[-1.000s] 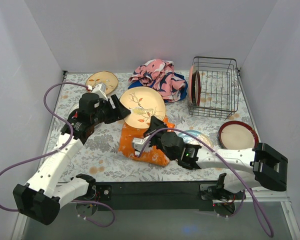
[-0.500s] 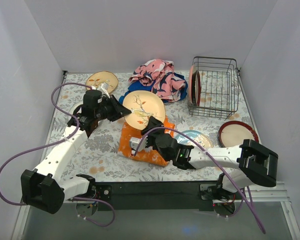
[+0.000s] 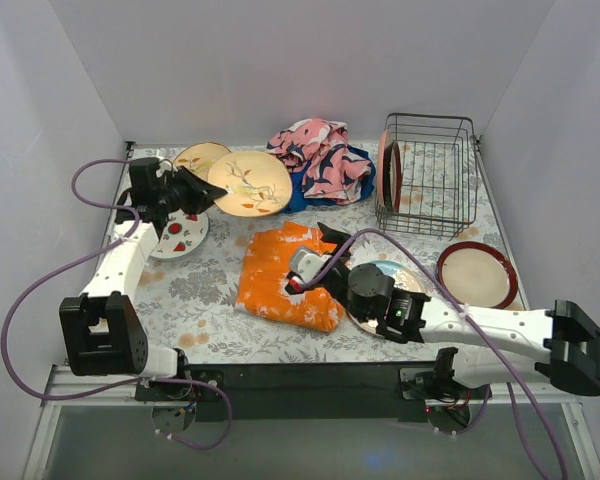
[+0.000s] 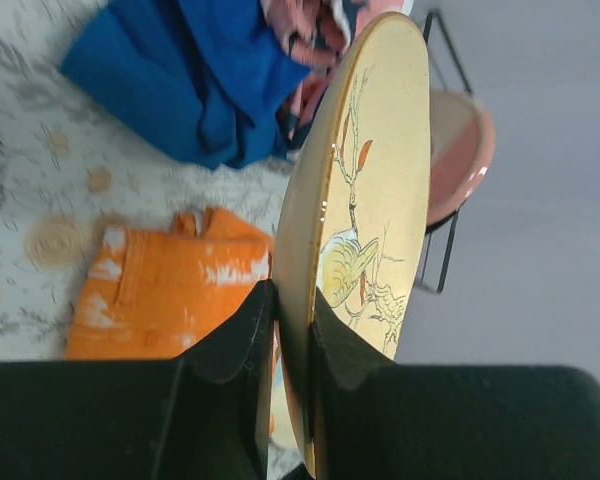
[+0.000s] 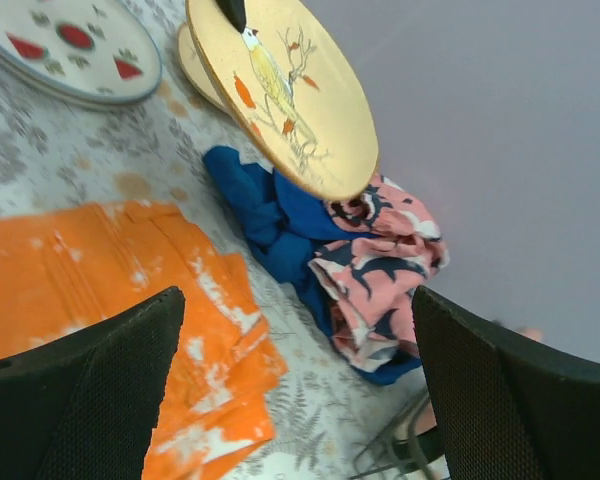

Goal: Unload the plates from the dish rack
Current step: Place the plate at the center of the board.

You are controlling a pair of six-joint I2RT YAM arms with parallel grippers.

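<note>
My left arm point(image 3: 130, 260) is extending toward the back-left corner. The left gripper point(image 3: 198, 195) is clamped on the rim of the tan bird-painted plate point(image 3: 248, 183), holding it tilted beside the blue cloth point(image 3: 298, 200). My right arm point(image 3: 460, 322) is raised, with the right gripper point(image 3: 315, 262) over the orange cloth point(image 3: 275, 285), fingers spread wide and holding nothing. A pink plate point(image 3: 384, 170) is standing in the left end of the dish rack point(image 3: 427, 118).

Tan plate point(image 4: 365, 200) glazed ceramic, glossy, with bright glints along its rim; watermelon plate point(image 5: 70, 45) likewise smooth and shiny; rack point(image 3: 427, 172) thin dark metal wire; orange cloth point(image 3: 285, 275) soft, matt, creased; blue cloth point(image 4: 180, 80) matt, crumpled; left gripper point(image 4: 290, 300) matt black plastic; table cover point(image 3: 210, 300) matt, printed
</note>
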